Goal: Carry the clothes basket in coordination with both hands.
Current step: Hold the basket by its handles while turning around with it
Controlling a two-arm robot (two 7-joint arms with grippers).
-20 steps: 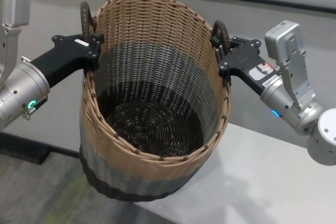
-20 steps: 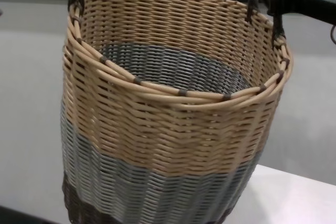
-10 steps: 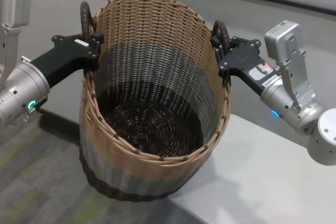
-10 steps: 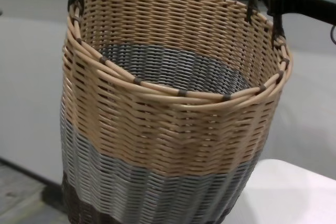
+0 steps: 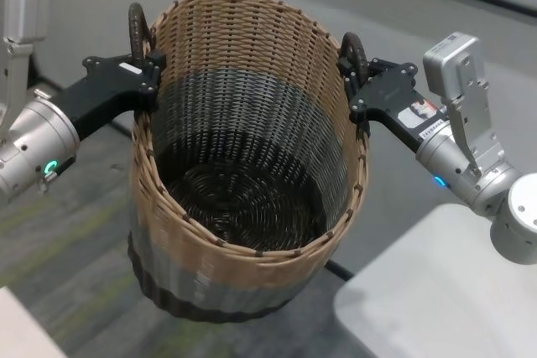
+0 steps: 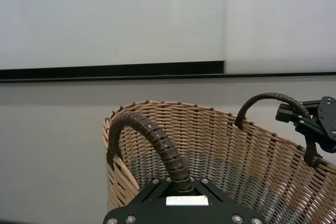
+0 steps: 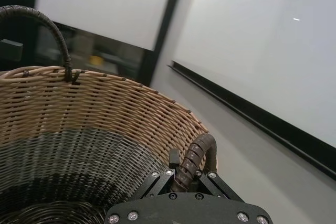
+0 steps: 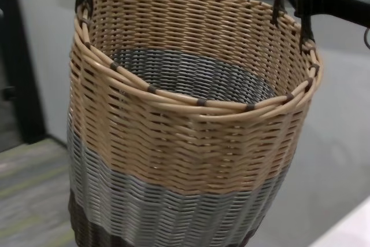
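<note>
The clothes basket hangs in the air between both hands, upright and empty, its tan rim, grey band and dark base showing in the chest view. My left gripper is shut on the left loop handle. In the left wrist view that handle runs down into the gripper. My right gripper is shut on the right loop handle. The right wrist view shows that handle pinched in the gripper.
A white table lies at the lower right, beside the basket's base. Another white corner shows at the lower left. Grey-green carpet lies under the basket. A dark upright post stands at the left before a pale wall.
Both grips are unchanged and the basket keeps its place between the arms. The surroundings have slid right: the white table that was under the basket is now off to the right, and carpet lies below.
</note>
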